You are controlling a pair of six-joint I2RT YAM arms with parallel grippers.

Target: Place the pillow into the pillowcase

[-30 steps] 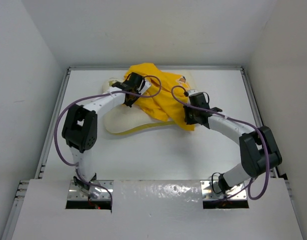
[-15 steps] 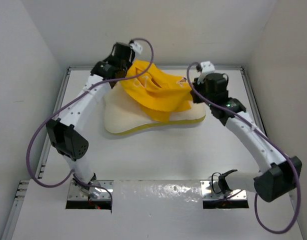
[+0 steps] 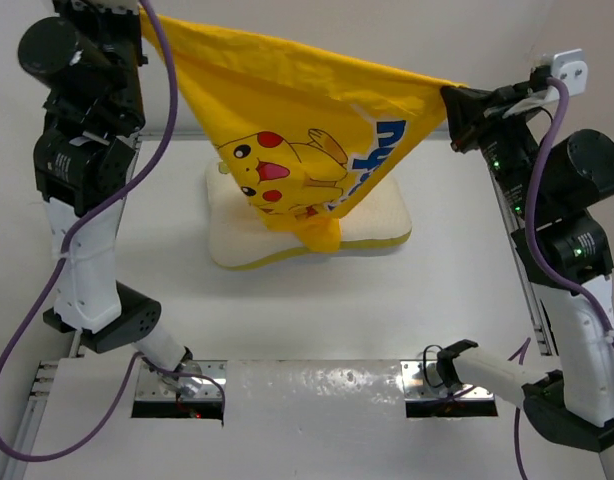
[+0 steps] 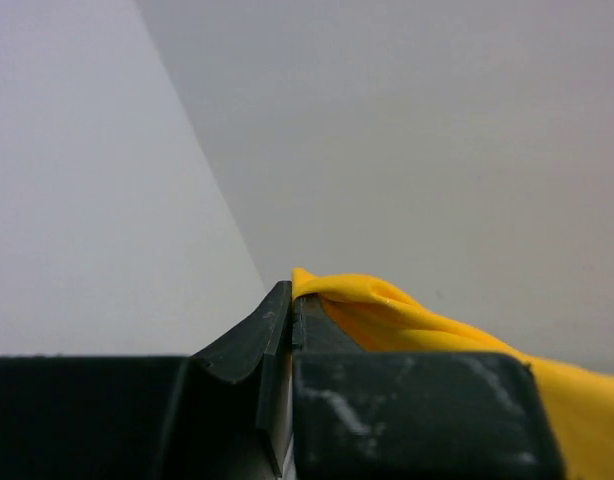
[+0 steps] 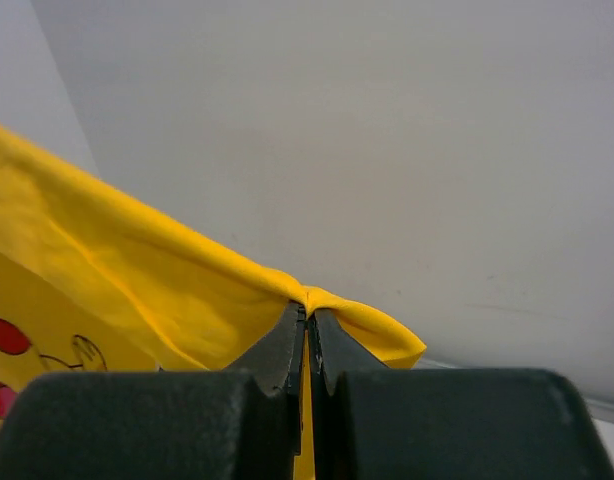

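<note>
The yellow pillowcase (image 3: 297, 110) with its Pikachu print hangs stretched in the air between both arms. Its lowest fold dangles onto the pillow. My left gripper (image 3: 137, 22) is shut on the case's upper left corner; the cloth (image 4: 407, 315) bunches beside its closed fingers (image 4: 292, 310). My right gripper (image 3: 449, 100) is shut on the upper right corner; the cloth (image 5: 137, 270) folds over its closed tips (image 5: 308, 318). The cream-white pillow (image 3: 372, 215) with its yellow edge band lies flat on the table under the case, partly hidden by it.
White walls enclose the table on the left, back and right. A metal rail (image 3: 512, 250) runs along the right edge. Both arm bases (image 3: 177, 385) sit at the near edge, with purple cables looping beside them.
Both arms have risen high and spread apart, lifting the pillowcase off the pillow. The case went from a crumpled heap to a stretched hanging sheet. The pillow stays in place.
</note>
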